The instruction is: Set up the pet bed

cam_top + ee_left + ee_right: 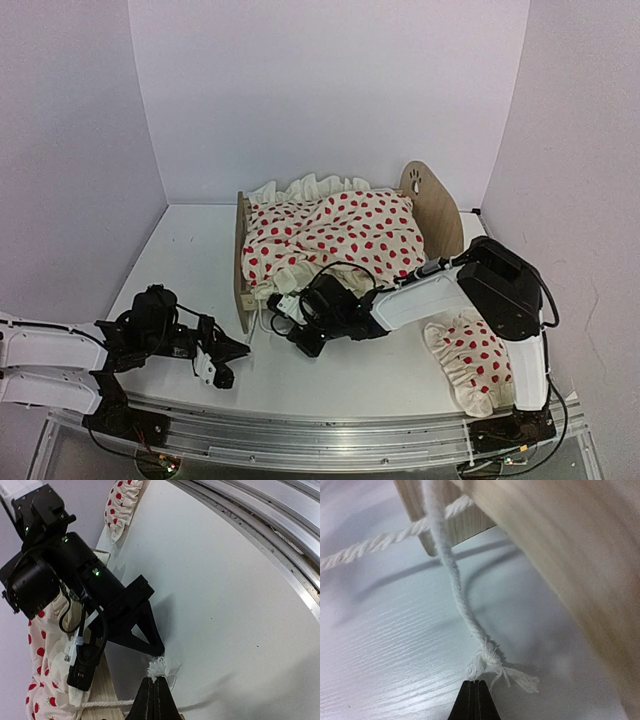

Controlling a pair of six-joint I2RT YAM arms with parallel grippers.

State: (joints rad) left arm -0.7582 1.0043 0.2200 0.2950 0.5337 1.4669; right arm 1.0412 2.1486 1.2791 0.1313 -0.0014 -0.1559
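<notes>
Right pincer is closed tight, the cord's frayed end on the tabletop at its tips, grip unclear. Left pincer is also closed, near the pet bed.

The widest open stretch of worktop lies left of the pet bed. A narrower free band runs along the near edge, between the left arm and the right arm. The right arm slants across the bed's near side and bars any reach there. The pillow fills the near right corner. At the bed's foot end a loose white cord trails over the worktop. The closed left gripper holds the cord, and the closed right gripper is at its frayed end. The blanket lies heaped over the bed's top.
</notes>
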